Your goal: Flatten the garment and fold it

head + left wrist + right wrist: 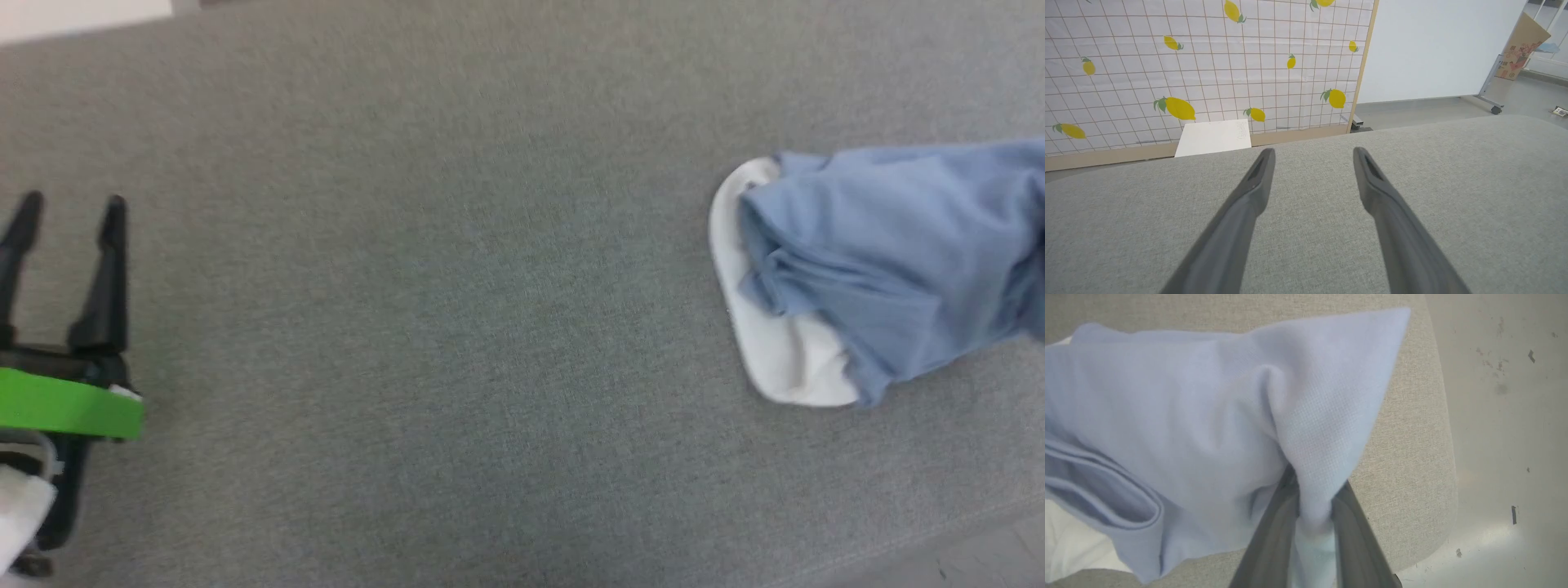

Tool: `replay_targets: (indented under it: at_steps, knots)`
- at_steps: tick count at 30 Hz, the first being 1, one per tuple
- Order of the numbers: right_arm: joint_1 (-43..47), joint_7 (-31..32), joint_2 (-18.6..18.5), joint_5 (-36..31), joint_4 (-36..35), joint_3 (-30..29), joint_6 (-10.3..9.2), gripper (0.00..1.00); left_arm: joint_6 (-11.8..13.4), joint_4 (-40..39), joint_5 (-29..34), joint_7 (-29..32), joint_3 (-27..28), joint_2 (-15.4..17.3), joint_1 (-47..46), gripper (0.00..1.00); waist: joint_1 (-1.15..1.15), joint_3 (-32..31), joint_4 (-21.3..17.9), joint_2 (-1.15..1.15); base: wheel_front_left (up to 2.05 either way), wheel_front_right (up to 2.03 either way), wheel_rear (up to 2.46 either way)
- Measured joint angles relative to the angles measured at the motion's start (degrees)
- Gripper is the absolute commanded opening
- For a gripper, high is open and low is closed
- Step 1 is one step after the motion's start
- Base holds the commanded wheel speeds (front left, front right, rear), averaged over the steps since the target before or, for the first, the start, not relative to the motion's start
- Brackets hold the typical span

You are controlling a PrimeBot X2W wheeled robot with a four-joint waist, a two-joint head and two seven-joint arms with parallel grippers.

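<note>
The garment (898, 253) is a crumpled light-blue knit cloth with a white patch at its left end, lying at the right of the grey padded surface (457, 327) and running off the frame's right edge. In the right wrist view my right gripper (1312, 490) is shut on a bunched fold of the garment (1220, 416), the cloth pinched between both fingers and lifted into a peak. My left gripper (69, 220) stands open at the far left, well away from the garment. Its fingers (1257, 179) spread wide over bare grey fabric in the left wrist view.
A white box (1214, 136) stands beyond the far edge of the surface, before a lemon-print screen (1200, 61). Bare floor (1502, 416) lies past the surface's rounded corner near the right gripper. A cardboard box (1521, 45) leans at the far right.
</note>
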Motion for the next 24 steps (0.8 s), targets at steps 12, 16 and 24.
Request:
replay_targets:
  at_steps: [12,16,24]
  knots:
    - [-3.8,-2.0,3.6,-9.5,-3.2,-14.3,0.01,0.00,1.3,-7.3,-2.0,1.8,7.8,5.7,4.6,1.00,0.01,13.0,-1.8,0.00,0.00,0.00,0.00]
    - [-4.8,-1.6,3.4,-11.0,-4.5,-16.1,0.01,0.86,1.5,-8.4,-2.0,1.8,9.6,6.9,5.9,1.00,0.01,15.4,-2.4,0.00,0.00,0.00,0.00]
    - [-5.5,-1.6,2.0,-11.8,-7.1,-17.6,0.01,1.00,2.1,-9.3,-1.8,1.8,10.1,7.4,6.8,1.00,0.00,14.9,-3.4,0.00,0.00,0.00,0.00]
